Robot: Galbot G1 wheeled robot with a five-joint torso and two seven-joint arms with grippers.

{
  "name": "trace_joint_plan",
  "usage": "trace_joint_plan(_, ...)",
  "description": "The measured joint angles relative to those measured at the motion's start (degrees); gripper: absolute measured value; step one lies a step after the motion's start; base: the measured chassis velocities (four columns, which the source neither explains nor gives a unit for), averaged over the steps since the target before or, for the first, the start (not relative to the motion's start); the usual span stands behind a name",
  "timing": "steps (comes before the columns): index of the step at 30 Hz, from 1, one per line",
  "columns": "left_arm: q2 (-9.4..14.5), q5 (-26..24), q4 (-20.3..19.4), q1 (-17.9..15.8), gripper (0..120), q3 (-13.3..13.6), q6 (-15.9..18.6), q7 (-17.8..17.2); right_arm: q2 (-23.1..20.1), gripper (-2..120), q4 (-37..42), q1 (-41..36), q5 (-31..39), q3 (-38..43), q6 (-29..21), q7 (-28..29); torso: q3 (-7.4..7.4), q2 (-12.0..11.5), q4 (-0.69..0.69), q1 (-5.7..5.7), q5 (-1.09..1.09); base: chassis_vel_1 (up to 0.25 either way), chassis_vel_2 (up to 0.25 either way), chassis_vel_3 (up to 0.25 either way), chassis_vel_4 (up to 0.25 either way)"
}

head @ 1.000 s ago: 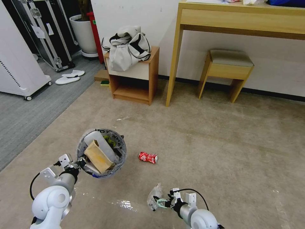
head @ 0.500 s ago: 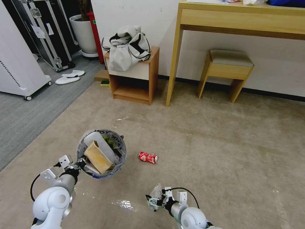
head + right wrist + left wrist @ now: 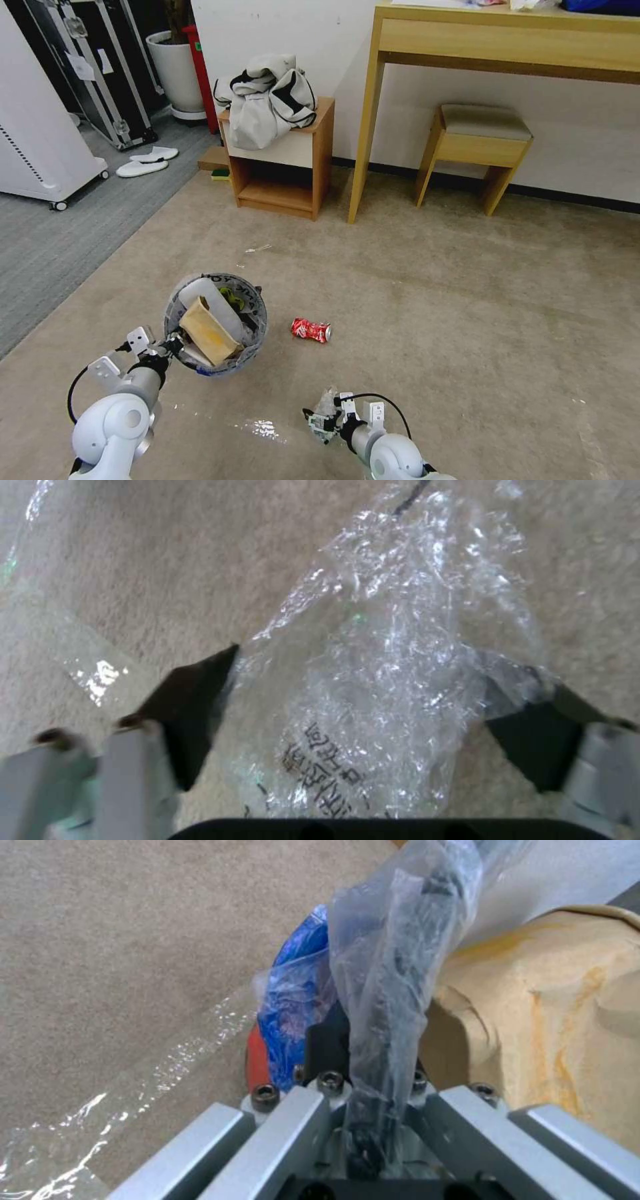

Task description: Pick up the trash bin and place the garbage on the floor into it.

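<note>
The left pincer (image 3: 175,345) is clamped on the rim of the trash bin (image 3: 215,323), its jaws closed over the crinkled clear liner, holding the bin tilted above the beige carpet floor (image 3: 433,300); a brown cardboard scrap (image 3: 208,331) and a white slipper (image 3: 208,303) fill the bin. The right pincer (image 3: 319,423) sits low on the carpet with its dark fingers (image 3: 193,705) spread wide on either side of the clear plastic wad (image 3: 400,670), a crumpled film with black lettering, not yet gripping it. A dented red soda can (image 3: 311,329) lies between bin and wad, apart from both. Shiny tape (image 3: 263,429) glints nearby. Beyond stand a wooden nightstand (image 3: 283,170), a stool (image 3: 477,150) and a pale table (image 3: 507,40) against the wall.
</note>
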Motion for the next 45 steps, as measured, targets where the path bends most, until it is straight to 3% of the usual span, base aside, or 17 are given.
trace_joint_plan(13, -0.37, 0.44, -0.75, 0.30, 0, 0.44, -0.12, -0.15, 0.08, 34, -0.36, 0.12, -0.87, 0.52, 0.34, 0.22, 0.01, 0.00, 0.04, 0.00, 0.05, 0.000, 0.000, 0.000, 0.000)
trace_joint_plan(15, -0.32, 0.75, -0.99, 0.33, 0, 0.65, 0.03, -0.29, -0.20, 21, 0.25, -0.10, -0.97, 0.73, 0.45, 0.41, 0.01, 0.00, 0.03, 0.00, 0.05, 0.000, 0.000, 0.000, 0.000)
trace_joint_plan(21, 0.04, 1.84, -1.23, 0.45, 0, 1.55, 0.38, -0.31, -1.26, 1, 2.00, -0.73, -1.45, 1.14, 0.90, 1.07, 0.01, 0.00, 0.03, 0.00, 0.05, 0.000, 0.000, 0.000, 0.000)
trace_joint_plan(36, 0.60, 1.74, -2.70, 0.63, 0, 5.50, 0.80, -1.26, -10.92, 0, 13.71, -2.98, -0.65, 3.99, 1.39, 2.57, 0.01, 0.00, 0.02, 0.00, 0.04, 0.000, 0.000, 0.000, 0.000)
trace_joint_plan(45, 2.87, -2.18, -5.87, 1.81, 0, 7.46, 3.95, -3.22, -18.11, 0, 25.49, -7.70, -6.05, 14.27, 6.43, -2.30, 0.01, -0.01, 0.02, 0.00, 0.03, 0.000, 0.000, 0.000, 0.000)
